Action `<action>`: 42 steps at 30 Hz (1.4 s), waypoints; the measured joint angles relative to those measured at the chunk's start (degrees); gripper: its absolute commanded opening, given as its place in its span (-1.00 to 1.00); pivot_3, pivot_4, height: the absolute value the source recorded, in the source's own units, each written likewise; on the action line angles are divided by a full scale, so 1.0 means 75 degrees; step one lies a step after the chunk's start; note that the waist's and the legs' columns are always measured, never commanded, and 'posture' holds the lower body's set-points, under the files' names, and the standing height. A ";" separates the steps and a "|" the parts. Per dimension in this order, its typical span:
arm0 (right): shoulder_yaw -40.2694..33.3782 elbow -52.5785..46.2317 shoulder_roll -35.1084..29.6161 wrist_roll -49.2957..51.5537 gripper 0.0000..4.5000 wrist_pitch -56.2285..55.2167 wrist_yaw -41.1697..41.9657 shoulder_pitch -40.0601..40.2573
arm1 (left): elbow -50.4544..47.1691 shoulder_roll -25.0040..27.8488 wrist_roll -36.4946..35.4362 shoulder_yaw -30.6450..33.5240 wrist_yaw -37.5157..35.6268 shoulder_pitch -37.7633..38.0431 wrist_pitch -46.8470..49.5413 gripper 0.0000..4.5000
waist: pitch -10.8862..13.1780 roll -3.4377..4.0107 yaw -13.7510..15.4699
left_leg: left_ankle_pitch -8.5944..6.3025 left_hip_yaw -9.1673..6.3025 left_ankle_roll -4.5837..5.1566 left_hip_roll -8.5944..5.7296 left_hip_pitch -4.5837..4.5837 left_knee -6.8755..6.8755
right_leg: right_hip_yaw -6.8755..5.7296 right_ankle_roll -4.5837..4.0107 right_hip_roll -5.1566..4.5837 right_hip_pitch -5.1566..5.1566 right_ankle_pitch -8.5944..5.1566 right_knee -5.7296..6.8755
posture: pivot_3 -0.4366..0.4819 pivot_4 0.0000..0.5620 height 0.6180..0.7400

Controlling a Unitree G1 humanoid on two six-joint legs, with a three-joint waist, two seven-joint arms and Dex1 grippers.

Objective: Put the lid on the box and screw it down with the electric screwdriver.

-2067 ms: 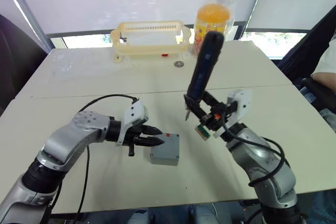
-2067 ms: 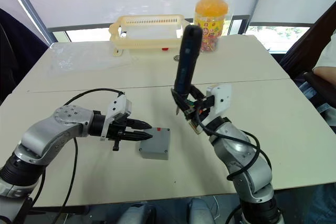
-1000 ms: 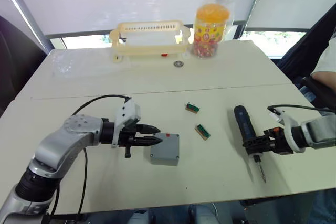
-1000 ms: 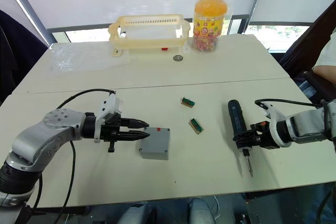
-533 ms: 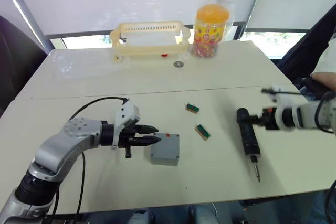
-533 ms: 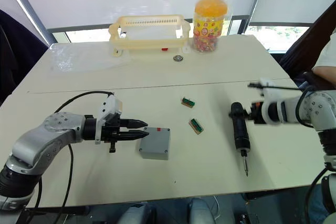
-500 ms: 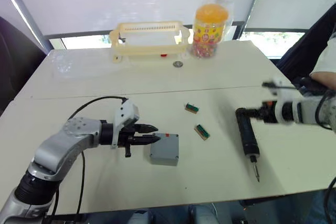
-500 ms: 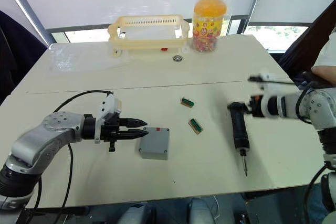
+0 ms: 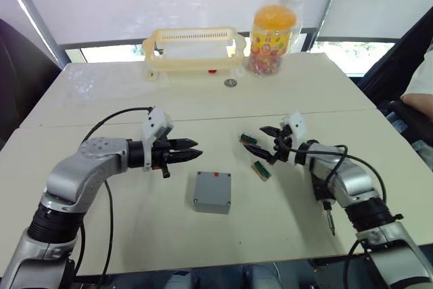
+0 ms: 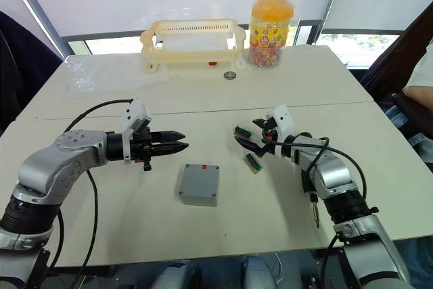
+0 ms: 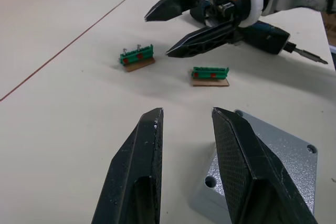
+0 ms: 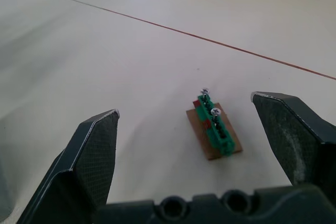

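Note:
The grey box stands on the table in front of me, a red mark on its far side. The lid, a flat grey plate with corner holes, lies on top of it. My left gripper hovers open and empty beyond the box's left far corner, clear of it. My right gripper is wide open over two small green blocks. The electric screwdriver lies on the table behind my right forearm, which hides most of it; its bit pokes out.
A cream slotted basket and a bagged jar of orange sweets stand at the back, with a small round metal piece near them. A person sits at the right edge.
My right gripper has let go of the screwdriver, which now lies on the table, and has swung left to the green blocks. My left gripper has drawn back from the box.

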 measured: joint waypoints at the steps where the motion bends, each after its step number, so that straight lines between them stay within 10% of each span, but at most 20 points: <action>1: -0.0019 0.0287 0.0154 -0.0099 0.97 -0.0096 0.0065 -0.0117 | -0.0030 0.0011 -0.0002 0.0003 0.0019 0.0004 0.0062 -0.36 | 0.0000 0.0000 -0.0005 | 0.0001 0.0000 -0.0002 0.0000 0.0000 -0.0001 | 0.0000 -0.0002 0.0001 0.0000 0.0002 0.0001 | -0.05 -0.47 1.00; 4: -0.0130 0.0958 0.0539 -0.0307 0.86 -0.0241 0.0163 -0.0392 | -0.0172 0.0011 -0.0013 0.0002 0.0085 0.0024 0.0143 -0.36 | 0.0000 0.0000 -0.0025 | 0.0003 -0.0002 -0.0005 0.0001 0.0001 -0.0005 | -0.0001 -0.0004 0.0003 -0.0003 0.0002 0.0003 | -0.05 -0.47 1.00; 9: -0.0332 0.1622 0.0837 -0.0612 -0.09 -0.0485 0.0301 -0.0703 | -0.0264 0.0013 -0.0017 0.0006 0.0191 0.0108 0.0260 -0.36 | 0.0000 0.0001 -0.0025 | 0.0005 -0.0004 -0.0010 0.0000 0.0001 -0.0008 | -0.0001 -0.0004 0.0003 -0.0006 0.0002 0.0005 | -0.05 -0.47 1.00; 27: -0.0706 0.2631 0.1256 -0.1461 -0.09 -0.1006 0.0453 -0.1091 | -0.0513 0.0023 -0.0017 0.0033 0.0353 0.0477 0.0287 -0.36 | 0.0000 0.0002 -0.0039 | 0.0009 -0.0006 -0.0018 -0.0001 0.0001 -0.0009 | 0.0000 -0.0005 0.0003 -0.0010 0.0003 0.0015 | -0.05 -0.47 1.00; 33: -0.0802 0.2740 0.1337 -0.1620 -0.98 -0.1067 0.0456 -0.1092 | -0.0513 0.0023 -0.0008 0.0032 0.0356 0.0538 0.0284 -0.36 | 0.0000 0.0002 -0.0038 | 0.0010 -0.0005 -0.0019 -0.0001 0.0001 -0.0009 | 0.0000 -0.0005 0.0002 -0.0010 0.0003 0.0015 | -0.05 -0.47 1.00; 42: -0.0855 0.2758 0.1354 -0.1718 -0.98 -0.1096 0.0524 -0.1106 | -0.0512 0.0022 0.0018 0.0032 0.0347 0.0538 0.0266 -0.36 | 0.0000 0.0002 -0.0041 | 0.0010 -0.0006 -0.0019 -0.0002 0.0002 -0.0009 | 0.0000 -0.0005 0.0002 -0.0009 0.0003 0.0015 | -0.05 -0.47 1.00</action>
